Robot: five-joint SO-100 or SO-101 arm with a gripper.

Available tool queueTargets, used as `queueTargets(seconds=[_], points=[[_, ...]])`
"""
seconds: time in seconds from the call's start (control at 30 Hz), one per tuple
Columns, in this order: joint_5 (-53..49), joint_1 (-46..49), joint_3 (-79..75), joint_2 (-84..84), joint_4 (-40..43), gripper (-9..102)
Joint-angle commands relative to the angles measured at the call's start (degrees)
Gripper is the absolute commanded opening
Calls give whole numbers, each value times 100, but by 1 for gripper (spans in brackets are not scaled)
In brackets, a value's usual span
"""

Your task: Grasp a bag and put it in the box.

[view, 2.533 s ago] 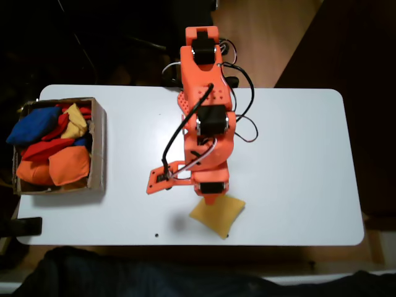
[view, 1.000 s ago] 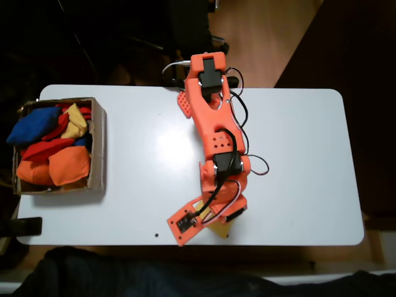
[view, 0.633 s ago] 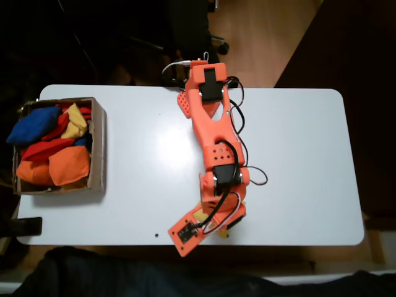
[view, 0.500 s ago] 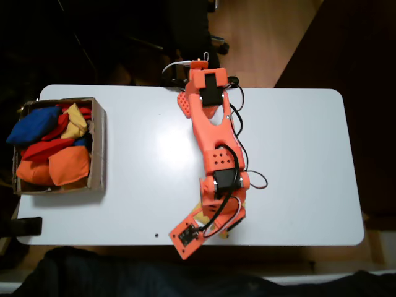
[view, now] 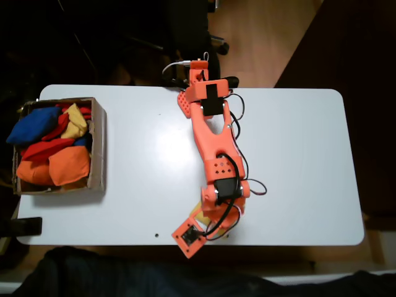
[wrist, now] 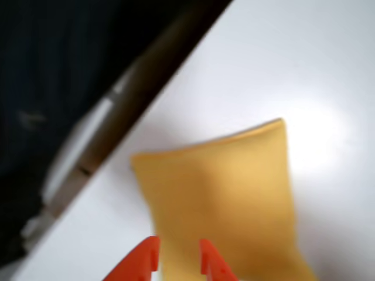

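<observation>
Fixed view: orange 3D-printed arm stretched from the far edge of the white table toward the near edge, wrist pitched down over the plain yellow square fabric bean bag. Bag almost fully hidden under the wrist there, just a yellow sliver poking out at the left of the wrist, close to the near table edge, a bit right of centre.

Wrist view: same yellow bag lying flat on the table, blurred, pointed corners at upper left and upper right. Two orange fingertips entering from the bottom edge, gripper parted only a narrow gap. Left tip sitting over the table just outside the bag's left edge, right tip over the bag fabric, so the bag's left edge falls in the gap between them. Contact or height above the bag: cannot tell, too blurred. Nothing visibly clamped.

Shallow brown cardboard box at the far-left end of the table in the fixed view, well apart from the arm and the bag. Inside: blue bean bag at the far left, red bean bags in the middle, small yellow bean bag toward the right wall, orange bean bags at the near side. Dark table edge and dark surround at the left of the wrist view.
</observation>
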Motion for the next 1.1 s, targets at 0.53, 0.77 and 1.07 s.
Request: queueTargets(seconds=[0.53, 0.77, 1.07], points=[[-2039, 26, -299, 105, 1160, 24], [-2329, 158, -299, 229, 1248, 32], [-2821, 343, -158, 290, 1301, 45]])
